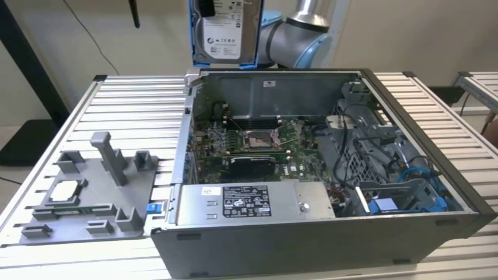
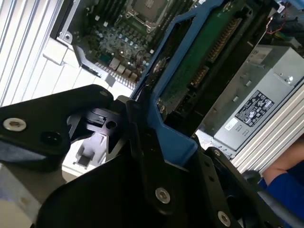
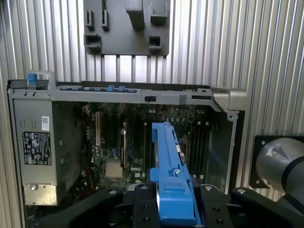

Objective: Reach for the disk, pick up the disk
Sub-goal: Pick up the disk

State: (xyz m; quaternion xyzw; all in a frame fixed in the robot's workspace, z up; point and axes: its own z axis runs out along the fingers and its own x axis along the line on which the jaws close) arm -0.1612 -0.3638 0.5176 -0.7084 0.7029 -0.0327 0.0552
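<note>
Claw, black, two-fingered, pinching the flat silver-grey metal disk by its blue plastic rails, disk upright above the rear wall of the open grey computer case, white label facing the exterior view, green circuit side in the second wrist view.

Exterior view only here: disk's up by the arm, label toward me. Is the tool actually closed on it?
Observer: Yes. In the first wrist view the tool is clamped on the disk, gripping its blue rails.
Operator: What's below it?
Observer: That view looks down past the disk onto the motherboard inside the open computer case.
Operator: Back face?
Observer: The second wrist view shows a green circuit board on it.
</note>
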